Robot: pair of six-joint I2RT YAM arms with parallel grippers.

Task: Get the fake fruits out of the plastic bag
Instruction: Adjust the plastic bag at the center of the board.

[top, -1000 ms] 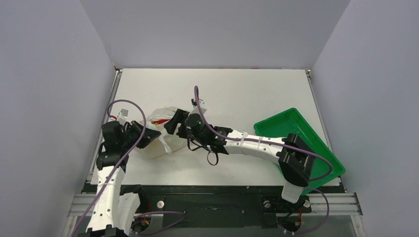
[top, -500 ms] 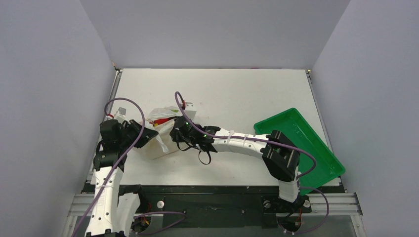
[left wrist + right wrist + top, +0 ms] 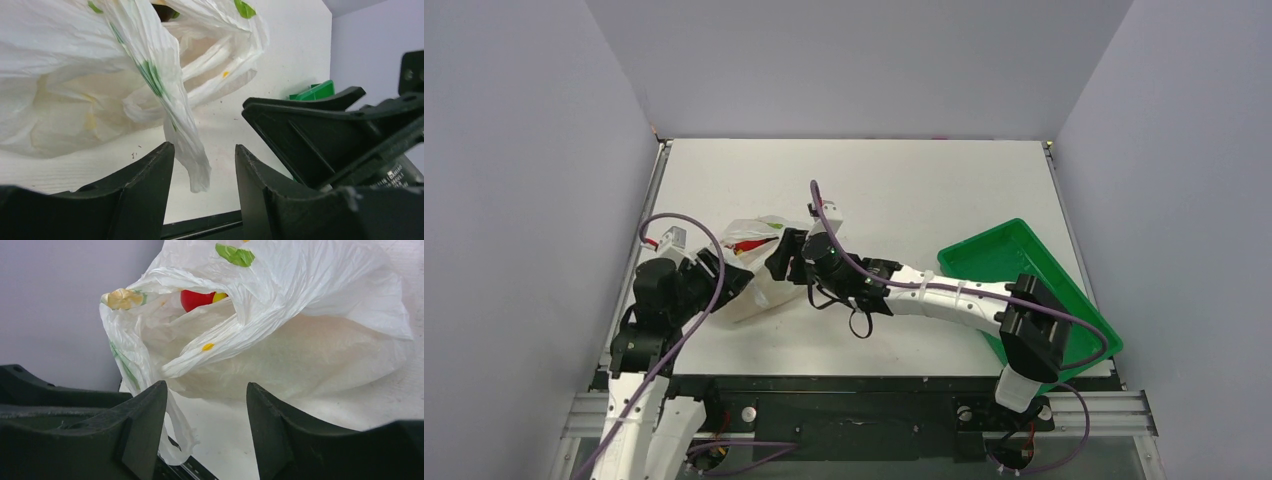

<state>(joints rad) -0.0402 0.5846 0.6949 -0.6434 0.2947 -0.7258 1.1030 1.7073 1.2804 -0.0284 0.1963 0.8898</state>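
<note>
Two sets of jaws are crowding the bag (image 3: 762,290) from opposite sides. My left jaws are sitting at its near-left side and my right jaws at its right, with the bag lying on the left half of the surface (image 3: 904,190), its length running from left to right between them. Both sets are standing open, gripping nothing.

In the left wrist view a twisted strand (image 3: 182,130) of the bag is hanging into the gap of my left jaws, touching neither side as far as I can tell. In the right wrist view the bag's mouth is gaping toward my right jaws. A red fruit (image 3: 196,299) is showing inside with a bit of yellow beside it, and any other fruits are hiding behind plastic. That fruit is lying ahead of and above the gap, slightly left of centre, so I am judging the right jaws the nearer to it.

A folded lip (image 3: 225,347) of plastic is sagging across the lower mouth, and I am expecting it to snag a straight reach. The tray (image 3: 1014,252) is lying well apart at the right, partly under my right arm (image 3: 954,295).
</note>
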